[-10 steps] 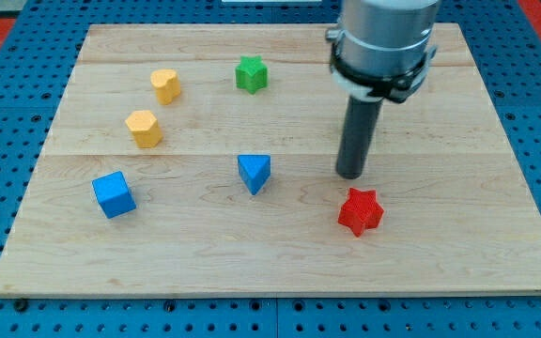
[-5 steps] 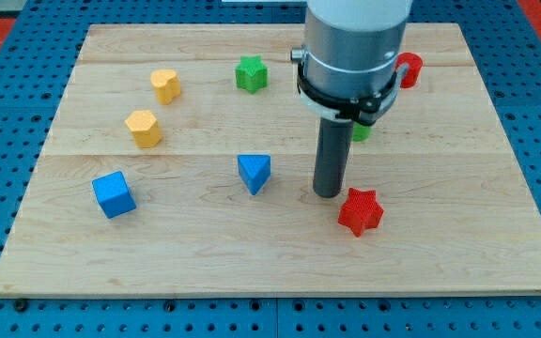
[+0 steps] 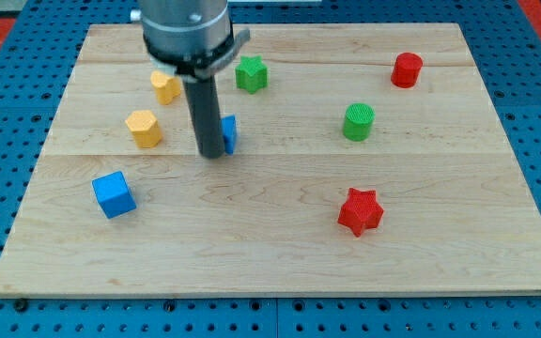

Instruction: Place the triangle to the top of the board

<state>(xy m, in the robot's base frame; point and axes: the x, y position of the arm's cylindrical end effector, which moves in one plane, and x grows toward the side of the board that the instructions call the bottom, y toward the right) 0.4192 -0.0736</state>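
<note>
The blue triangle [image 3: 230, 133] lies left of the board's middle, mostly hidden behind the dark rod; only its right edge shows. My tip [image 3: 211, 153] rests on the board at the triangle's lower left, touching or nearly touching it. The wooden board [image 3: 440, 272] fills most of the view.
A green star [image 3: 250, 73] sits above the triangle near the view's top. Two yellow blocks [image 3: 165, 85] [image 3: 144, 128] lie to the left, a blue cube [image 3: 114, 194] at lower left. A green cylinder [image 3: 358, 122], red cylinder [image 3: 406, 69] and red star [image 3: 360, 210] are on the right.
The rod swept from the right of the triangle to its left side. The blue triangle moved up and slightly left, toward the view's top.
</note>
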